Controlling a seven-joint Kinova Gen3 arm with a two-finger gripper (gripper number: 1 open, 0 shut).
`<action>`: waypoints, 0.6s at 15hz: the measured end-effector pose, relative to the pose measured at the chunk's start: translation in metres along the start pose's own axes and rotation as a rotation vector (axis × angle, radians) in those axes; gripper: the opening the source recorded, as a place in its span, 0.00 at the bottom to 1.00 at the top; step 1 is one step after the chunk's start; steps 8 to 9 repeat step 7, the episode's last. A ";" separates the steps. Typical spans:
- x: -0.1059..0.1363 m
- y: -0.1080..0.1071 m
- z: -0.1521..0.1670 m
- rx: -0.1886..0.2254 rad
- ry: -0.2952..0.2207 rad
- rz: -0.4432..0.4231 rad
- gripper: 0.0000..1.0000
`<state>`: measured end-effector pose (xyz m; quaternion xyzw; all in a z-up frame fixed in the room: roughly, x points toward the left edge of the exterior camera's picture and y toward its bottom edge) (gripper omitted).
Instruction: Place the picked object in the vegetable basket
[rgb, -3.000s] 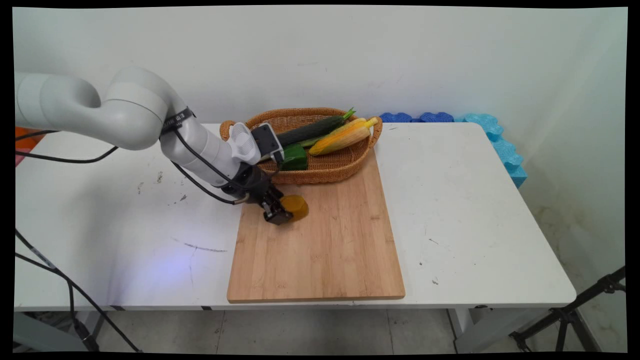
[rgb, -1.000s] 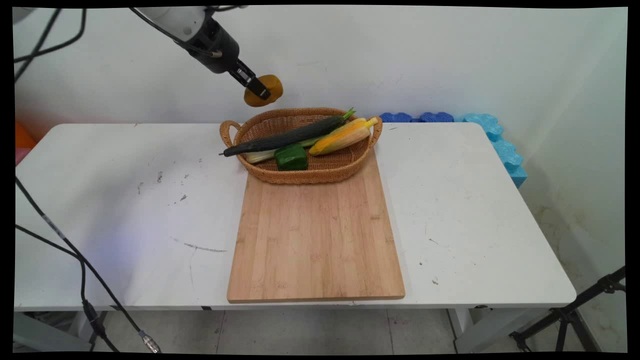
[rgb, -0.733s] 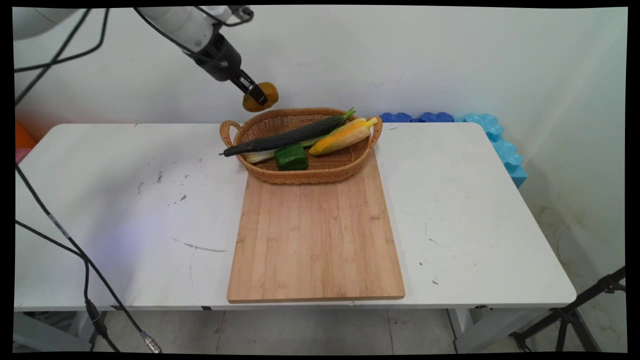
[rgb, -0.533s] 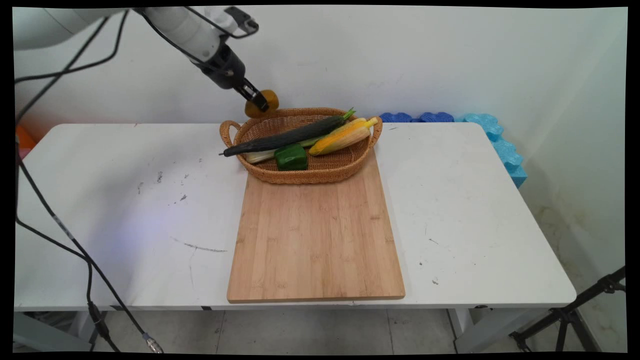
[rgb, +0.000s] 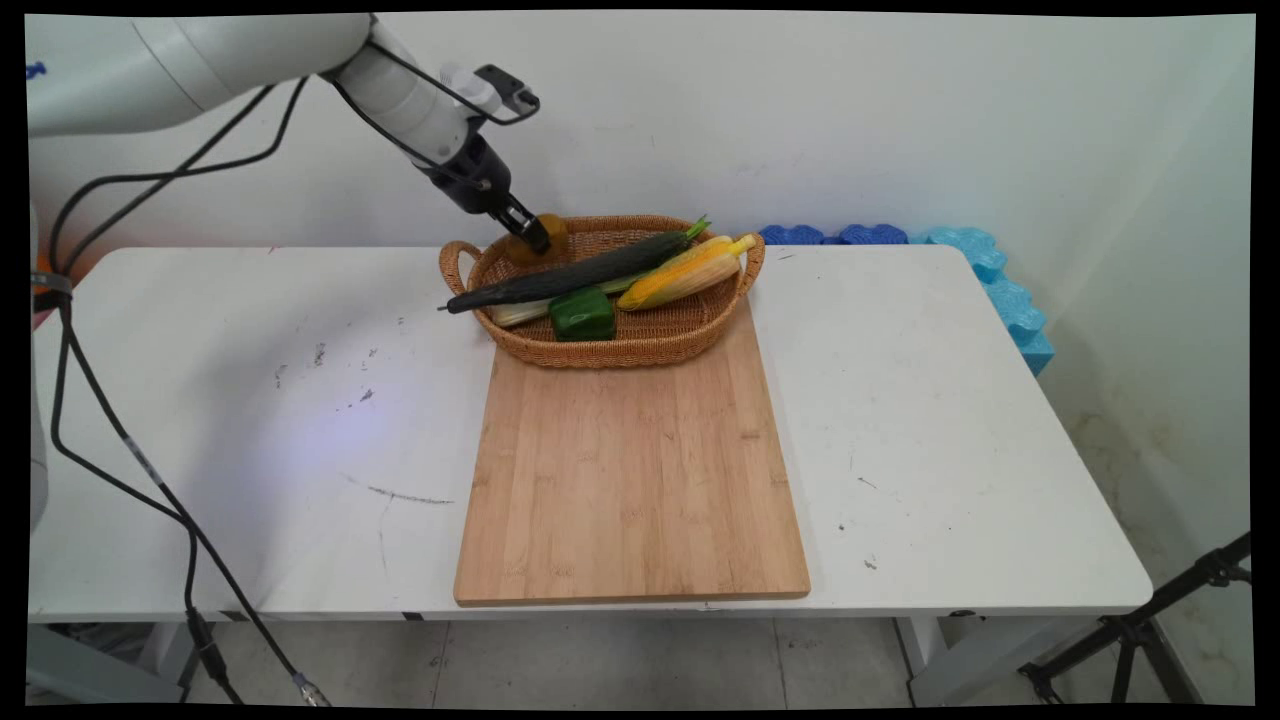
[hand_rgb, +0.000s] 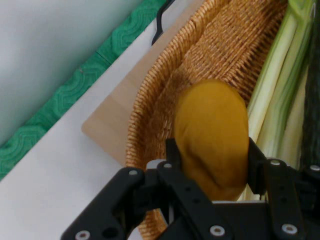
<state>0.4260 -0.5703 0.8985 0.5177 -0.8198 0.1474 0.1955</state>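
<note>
Hand view shows the gripper (hand_rgb: 212, 150) clamped on a mustard-yellow potato-like lump (hand_rgb: 212, 135), one finger pressing on each of its flanks; the lump hangs just over the inner weave of the wicker basket (hand_rgb: 150, 130), close to its rim and beside pale green leek stalks (hand_rgb: 272, 95); main view puts the gripper (rgb: 540, 236) and the lump (rgb: 532, 243) at the basket's (rgb: 640, 352) far left corner, above the dark cucumber (rgb: 560, 280) whose tip juts over the rim.

Judging from this, a good release would come only once the lump is low and clear of the rim, since its rounded, smooth body looks likely to roll or bounce off the sloping weave; setting it in the bare patch behind the cucumber, not on top of it, seems the steadier choice; I cannot tell whether it touches the weave yet.

Materials: the basket is tightly woven tan cane, oval with looped handles; the cucumber is long and matt dark green; the corn cob (rgb: 685, 272) is yellow in pale husk; the green pepper (rgb: 583, 314) is glossy and blocky; the cutting board (rgb: 630, 480) is flat, pale wood with straight grain, tucked under the basket's near edge, on a scuffed white table (rgb: 950, 420).
</note>
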 end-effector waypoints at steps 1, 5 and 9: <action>-0.001 0.000 0.005 -0.001 -0.003 0.000 0.00; -0.002 0.002 0.018 -0.007 0.000 0.006 1.00; -0.002 0.005 0.018 -0.016 0.010 0.007 1.00</action>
